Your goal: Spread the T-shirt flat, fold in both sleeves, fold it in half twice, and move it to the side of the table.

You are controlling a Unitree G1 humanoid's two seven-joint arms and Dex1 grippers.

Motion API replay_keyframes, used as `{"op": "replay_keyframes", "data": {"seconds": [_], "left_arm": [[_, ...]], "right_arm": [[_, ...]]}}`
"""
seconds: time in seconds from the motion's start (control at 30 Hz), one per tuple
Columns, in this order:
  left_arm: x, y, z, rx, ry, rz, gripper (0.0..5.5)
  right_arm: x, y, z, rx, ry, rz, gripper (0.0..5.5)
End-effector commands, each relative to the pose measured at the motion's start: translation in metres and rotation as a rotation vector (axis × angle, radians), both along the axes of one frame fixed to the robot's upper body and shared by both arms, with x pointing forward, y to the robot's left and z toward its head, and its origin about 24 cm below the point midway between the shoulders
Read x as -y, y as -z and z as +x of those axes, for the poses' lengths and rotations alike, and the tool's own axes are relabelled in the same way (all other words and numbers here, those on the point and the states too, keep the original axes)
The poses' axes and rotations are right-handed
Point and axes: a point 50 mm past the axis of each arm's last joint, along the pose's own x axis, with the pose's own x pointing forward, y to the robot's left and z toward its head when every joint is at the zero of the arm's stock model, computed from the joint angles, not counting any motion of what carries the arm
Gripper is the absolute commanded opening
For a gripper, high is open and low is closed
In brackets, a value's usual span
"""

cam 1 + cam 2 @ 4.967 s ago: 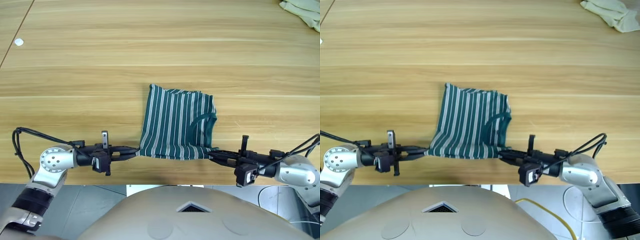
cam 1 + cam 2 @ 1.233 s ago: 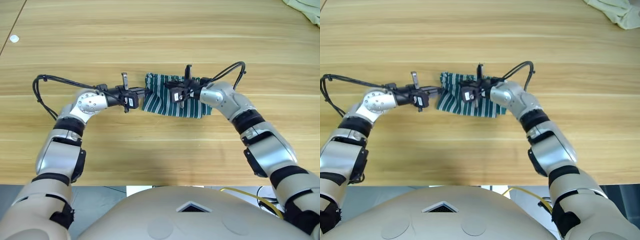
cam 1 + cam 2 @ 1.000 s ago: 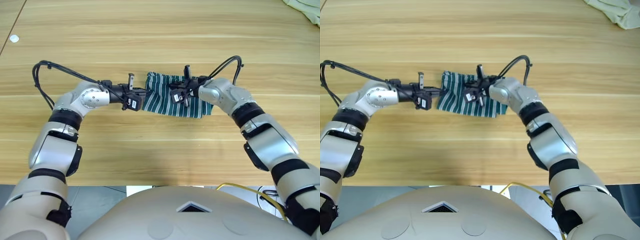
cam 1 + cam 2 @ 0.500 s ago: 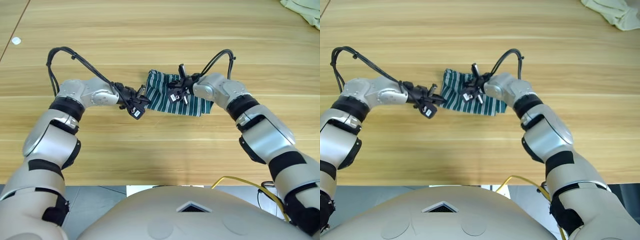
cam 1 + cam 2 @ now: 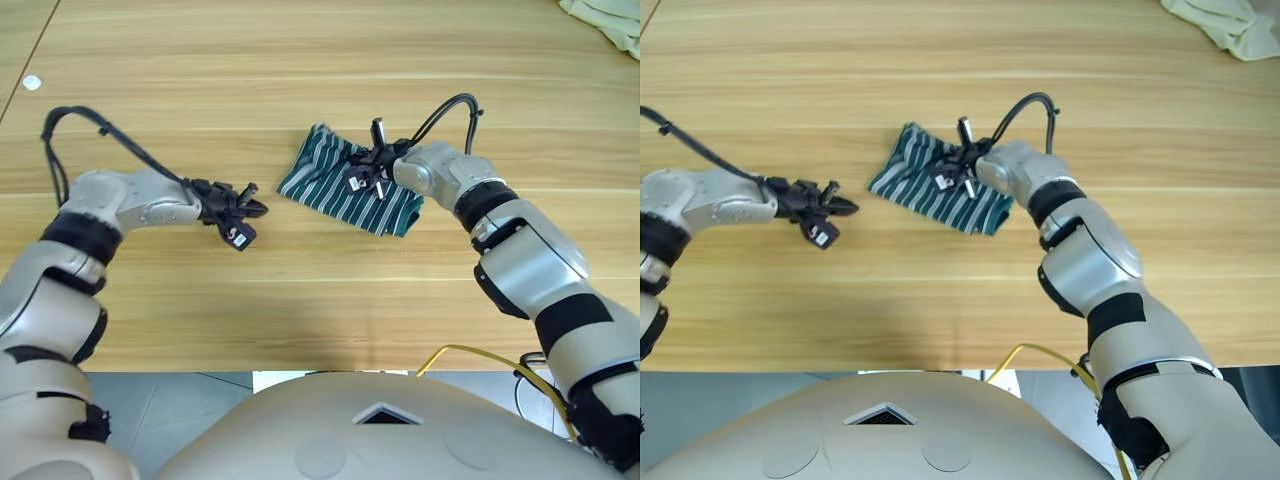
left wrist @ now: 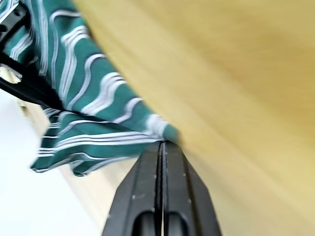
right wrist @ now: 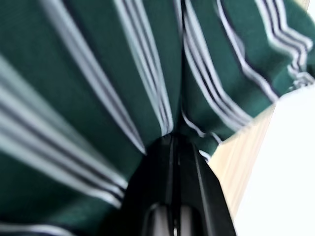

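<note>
The T-shirt [image 5: 325,180] is lying as a small striped bundle near the middle of the counter [image 5: 300,300], well in from every edge and sitting askew, its sides slanting against the counter's near edge. The folds are looking finished, so the step in hand is most likely the carry to the side. The right jaws are pressing down on top of the bundle, closed together on a pucker of the cloth, as the right wrist view is showing stripes converging at their tips. The left jaws are hanging just above the wood to the left of the bundle, near it but apart, closed narrow and holding nothing. To do the move well, the right arm should be sliding or lifting the bundle low and slowly, since a pinch through the top layers alone is risking the lower layers dragging behind and opening out; the loose corner toward the near right is looking the most likely to splay. The left jaws could be steadying the bundle's left corner. A pale cloth [image 5: 612,20] is lying at the far right corner, and a small white disc [image 5: 33,84] near the far left edge.
</note>
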Motion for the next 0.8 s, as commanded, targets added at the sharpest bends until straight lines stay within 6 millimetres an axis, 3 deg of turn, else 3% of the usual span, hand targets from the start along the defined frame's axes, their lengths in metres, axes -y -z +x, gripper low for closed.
{"op": "replay_keyframes", "data": {"seconds": [0.03, 0.17, 0.33, 0.47, 0.7, 0.8], "left_arm": [[-0.001, 0.003, -0.007, -0.02, -0.027, 0.035, 0.0], [0.005, -0.019, 0.009, 0.076, -0.078, -0.064, 0.0], [0.011, -0.017, 0.012, 0.079, -0.106, -0.14, 0.0], [0.014, -0.011, 0.009, 0.053, -0.14, -0.242, 0.0], [0.022, -0.008, -0.002, -0.078, -0.274, -0.626, 0.0], [0.016, -0.008, -0.001, -0.11, -0.359, -0.745, 0.0]], "right_arm": [[0.02, 0.022, -0.009, -0.075, 0.068, -0.081, 0.01], [0.011, 0.02, -0.012, -0.088, 0.024, -0.034, 0.01], [0.0, -0.005, -0.008, -0.075, -0.054, 0.13, 0.01], [0.021, -0.031, -0.005, -0.022, -0.051, 0.226, 0.01], [0.063, -0.035, -0.039, -0.034, -0.04, 0.28, 0.01], [0.064, -0.038, -0.05, -0.054, -0.057, 0.301, 0.01]]}}
